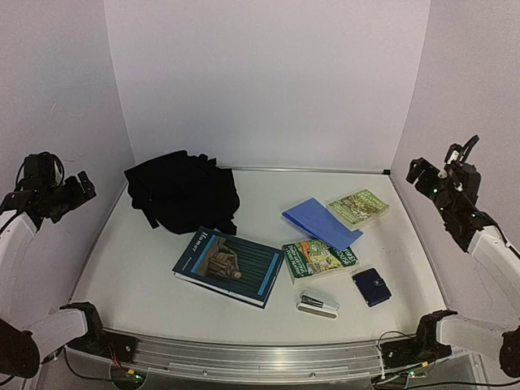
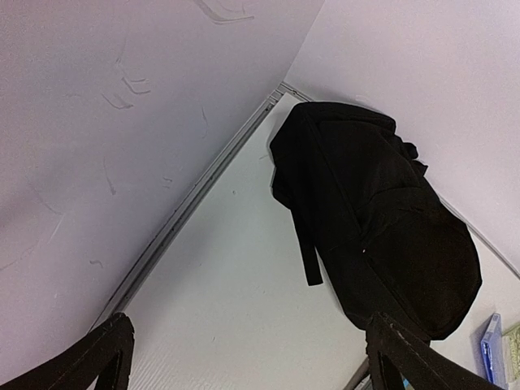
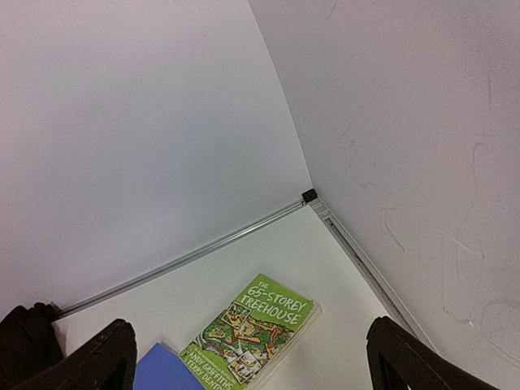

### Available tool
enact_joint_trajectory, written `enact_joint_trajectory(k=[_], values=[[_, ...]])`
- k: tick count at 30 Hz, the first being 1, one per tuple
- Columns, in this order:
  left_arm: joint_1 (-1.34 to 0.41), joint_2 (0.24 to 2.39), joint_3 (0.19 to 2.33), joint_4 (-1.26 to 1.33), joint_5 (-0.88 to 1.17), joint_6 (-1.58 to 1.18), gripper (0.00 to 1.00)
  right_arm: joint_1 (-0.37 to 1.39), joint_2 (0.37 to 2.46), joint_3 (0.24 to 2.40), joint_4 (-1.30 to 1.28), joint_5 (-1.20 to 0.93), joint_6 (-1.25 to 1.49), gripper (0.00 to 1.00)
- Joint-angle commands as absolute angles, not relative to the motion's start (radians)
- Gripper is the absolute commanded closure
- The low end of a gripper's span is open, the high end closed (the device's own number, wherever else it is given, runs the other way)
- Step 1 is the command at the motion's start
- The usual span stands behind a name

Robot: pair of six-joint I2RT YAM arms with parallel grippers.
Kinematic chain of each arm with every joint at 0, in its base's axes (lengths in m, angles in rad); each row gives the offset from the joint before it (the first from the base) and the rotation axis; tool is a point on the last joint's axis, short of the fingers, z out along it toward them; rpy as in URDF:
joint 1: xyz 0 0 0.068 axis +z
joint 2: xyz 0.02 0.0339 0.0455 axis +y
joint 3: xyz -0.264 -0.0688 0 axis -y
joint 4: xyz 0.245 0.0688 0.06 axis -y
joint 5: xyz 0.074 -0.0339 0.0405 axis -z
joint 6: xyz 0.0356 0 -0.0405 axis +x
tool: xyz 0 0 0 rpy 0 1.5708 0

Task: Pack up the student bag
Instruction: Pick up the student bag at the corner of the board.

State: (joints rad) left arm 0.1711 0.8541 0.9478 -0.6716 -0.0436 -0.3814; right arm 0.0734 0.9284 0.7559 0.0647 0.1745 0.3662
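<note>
Student bag (image 2: 374, 219) beyond left end effector (image 2: 252, 337)

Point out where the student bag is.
In the top view, the student bag lies slumped at the far left of the table, just behind the big teal book.

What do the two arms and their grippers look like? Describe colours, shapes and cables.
The left arm and right arm have white shells with black joints. The left gripper and right gripper are black, with dark tapered fingers. Thin black cables trail by the bases, near small green lights.
</note>
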Motion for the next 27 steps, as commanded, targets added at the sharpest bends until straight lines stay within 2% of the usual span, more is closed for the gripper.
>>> enact_joint_trajectory(k=[1,7,12,20,23,27], values=[[0.173,0.859,0.954,-0.626,0.037,-0.333,0.0,0.074,0.9,0.76,0.078,0.212,0.376,0.02],[0.173,0.896,0.975,-0.61,0.226,-0.268,0.0,0.073,0.879,0.78,0.061,0.12,0.379,0.02],[0.146,0.961,1.014,-0.565,0.458,-0.248,0.0,0.074,0.905,0.809,0.035,-0.057,0.398,0.02],[-0.195,1.143,1.085,-0.509,0.394,-0.198,0.0,0.087,1.017,0.855,-0.039,-0.306,0.44,0.02],[-0.299,1.27,1.154,-0.502,0.438,-0.15,0.0,0.127,1.058,0.862,-0.053,-0.332,0.44,0.02],[-0.424,1.465,1.288,-0.563,0.368,-0.034,0.0,0.229,1.108,0.883,-0.076,-0.304,0.445,0.02]])
